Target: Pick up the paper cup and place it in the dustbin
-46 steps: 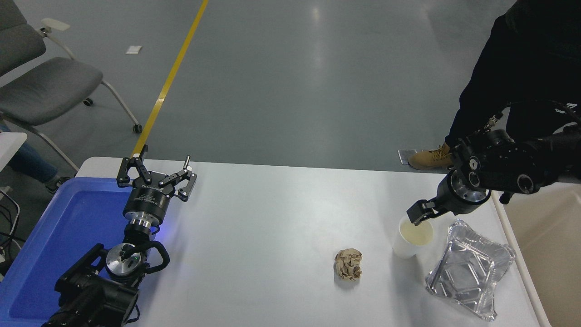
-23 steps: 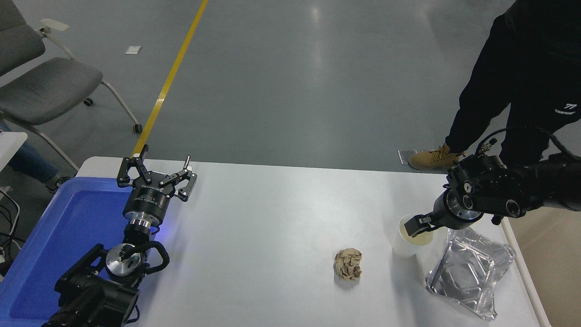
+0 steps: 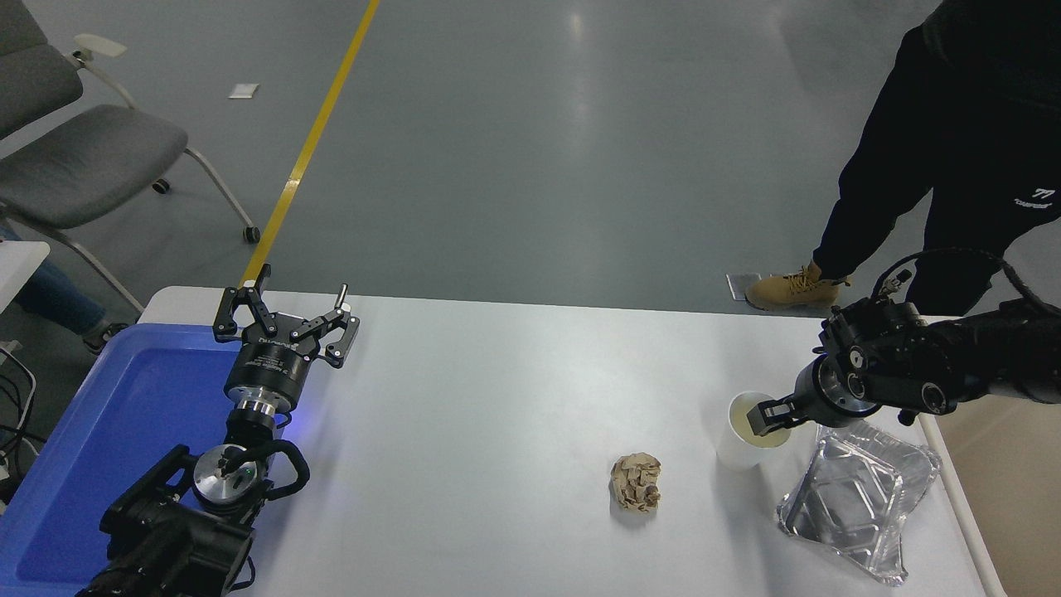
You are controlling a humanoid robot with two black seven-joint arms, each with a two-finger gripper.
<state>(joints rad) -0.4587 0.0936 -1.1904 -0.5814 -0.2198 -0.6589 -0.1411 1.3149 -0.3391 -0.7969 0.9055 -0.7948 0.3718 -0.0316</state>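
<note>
The right claw (image 3: 767,417) reaches in from the counter's right edge and sits at the mouth of the paper cup (image 3: 748,434), one finger dipping inside the cream-coloured interior. The other finger is hidden, so whether the claw grips the rim or stands open cannot be told. The cup stands upright on the white counter (image 3: 497,414), near the right edge and roughly midway between the far and near edges.

Just to the right of the cup, partly under the right wrist, lies a crinkled silver foil tray (image 3: 858,497), tilted a little and close to the near right corner. To the cup's left and slightly nearer the near edge sits a crumpled brown paper ball (image 3: 637,483), apart from the cup.

Beyond the right edge a slice of the beige dustbin (image 3: 1015,481) shows.

At the left end, the left claw (image 3: 286,319) is parked with its fingers spread open, holding nothing, beside a blue plastic tray (image 3: 108,414) that fills the near left corner.

Past the far right corner a person in dark clothes (image 3: 953,141) stands on the grey floor, one tan boot (image 3: 792,288) visible. A grey chair (image 3: 75,157) stands off the far left corner.
</note>
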